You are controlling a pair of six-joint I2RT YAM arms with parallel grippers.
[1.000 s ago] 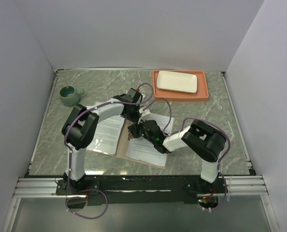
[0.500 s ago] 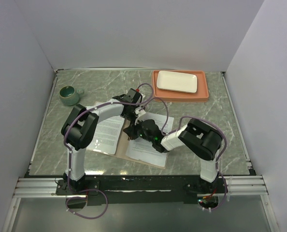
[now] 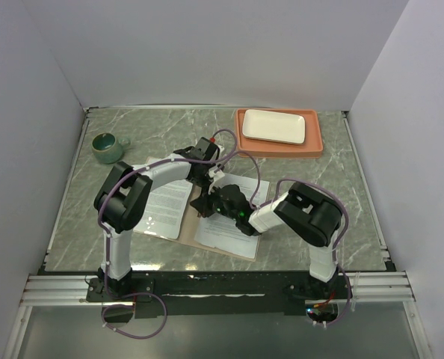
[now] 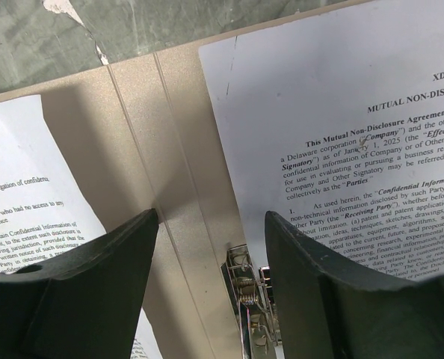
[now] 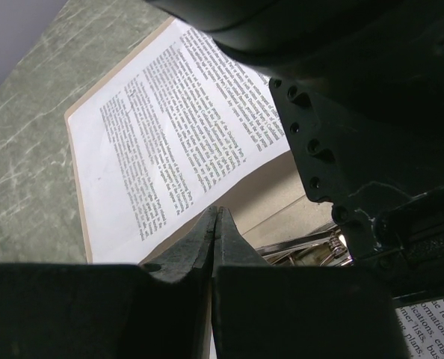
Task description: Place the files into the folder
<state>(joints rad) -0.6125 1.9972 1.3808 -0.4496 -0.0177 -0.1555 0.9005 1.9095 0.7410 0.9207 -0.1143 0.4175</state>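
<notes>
Left gripper [image 4: 211,224] fingers wide apart, empty, above folder [image 4: 143,149] crease, metal clip [image 4: 248,292] beneath. Right gripper [image 5: 216,213] closed, empty, crowding alongside. Files [image 4: 341,112] on both leaves. Mug [image 3: 107,146], tray [image 3: 279,150] well apart.

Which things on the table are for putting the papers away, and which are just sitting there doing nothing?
For the job:
files
folder lying open under them

Just lying about:
green mug
white plate
orange tray under the plate
</notes>
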